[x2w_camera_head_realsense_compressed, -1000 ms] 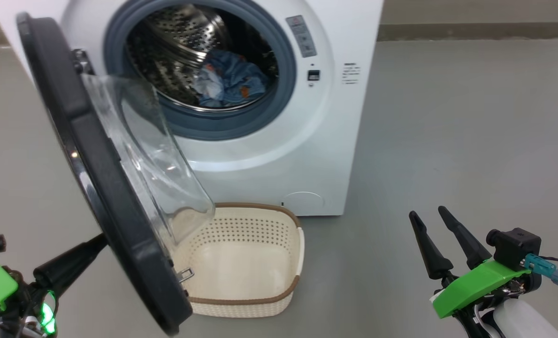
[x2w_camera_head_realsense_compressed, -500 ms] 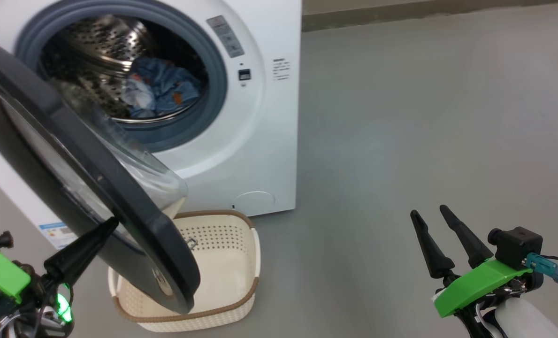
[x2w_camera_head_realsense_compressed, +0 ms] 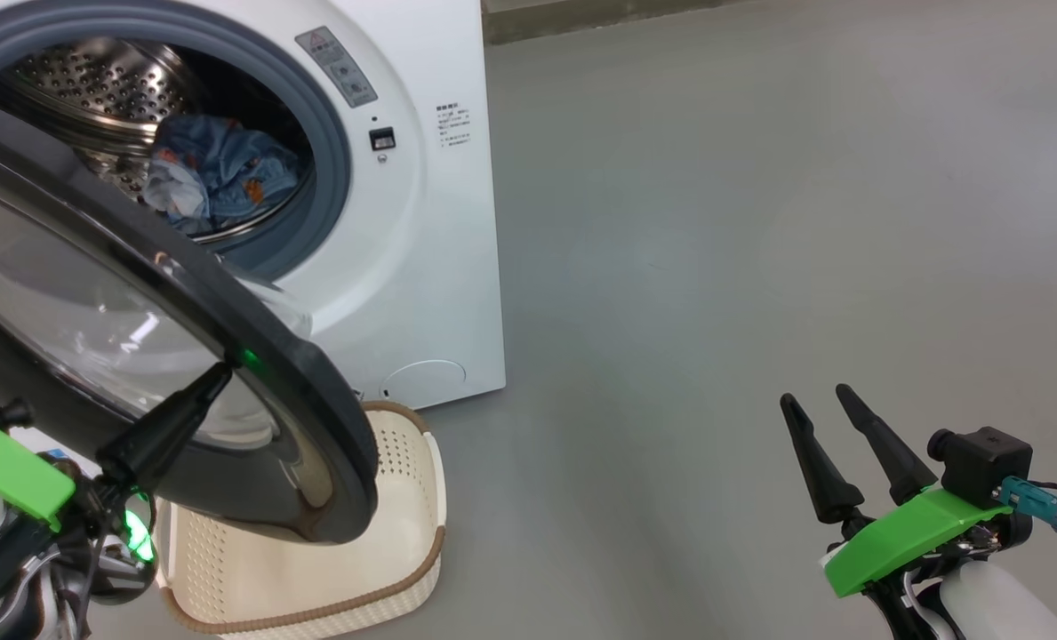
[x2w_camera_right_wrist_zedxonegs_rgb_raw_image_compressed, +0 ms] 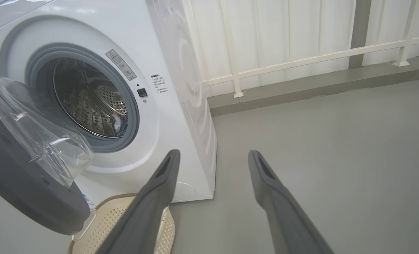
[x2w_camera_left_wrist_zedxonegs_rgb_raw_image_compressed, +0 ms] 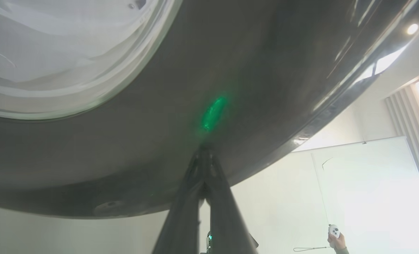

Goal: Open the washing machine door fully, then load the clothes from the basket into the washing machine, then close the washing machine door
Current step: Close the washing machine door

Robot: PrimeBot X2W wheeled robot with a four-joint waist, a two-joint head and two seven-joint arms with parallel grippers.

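The white washing machine (x2w_camera_head_realsense_compressed: 421,222) stands at the upper left, drum open, with the clothes (x2w_camera_head_realsense_compressed: 217,173) lying inside as a blue and white heap. The washing machine door (x2w_camera_head_realsense_compressed: 306,400) hangs half swung, its outer black rim and glass facing me. My left gripper (x2w_camera_head_realsense_compressed: 224,372) is shut, with nothing held, and its tip presses on that black rim (x2w_camera_left_wrist_zedxonegs_rgb_raw_image_compressed: 230,70); the shut fingertips (x2w_camera_left_wrist_zedxonegs_rgb_raw_image_compressed: 204,151) touch it under a green glow. The basket (x2w_camera_head_realsense_compressed: 404,498) sits on the floor beneath the door, and the part that shows is bare. My right gripper (x2w_camera_head_realsense_compressed: 814,396) hovers open at the lower right, holding nothing (x2w_camera_right_wrist_zedxonegs_rgb_raw_image_compressed: 213,152).
Grey floor (x2w_camera_head_realsense_compressed: 759,222) stretches to the right of the machine. A white railing and a raised ledge (x2w_camera_right_wrist_zedxonegs_rgb_raw_image_compressed: 301,88) run behind it. A person's hand with a small remote (x2w_camera_left_wrist_zedxonegs_rgb_raw_image_compressed: 335,238) shows far off in the left wrist view.
The head camera has turned, sliding the machine leftward in the picture. The door has swung from edge-on toward the opening, with my left gripper's tip staying against its rim. The right gripper holds still.
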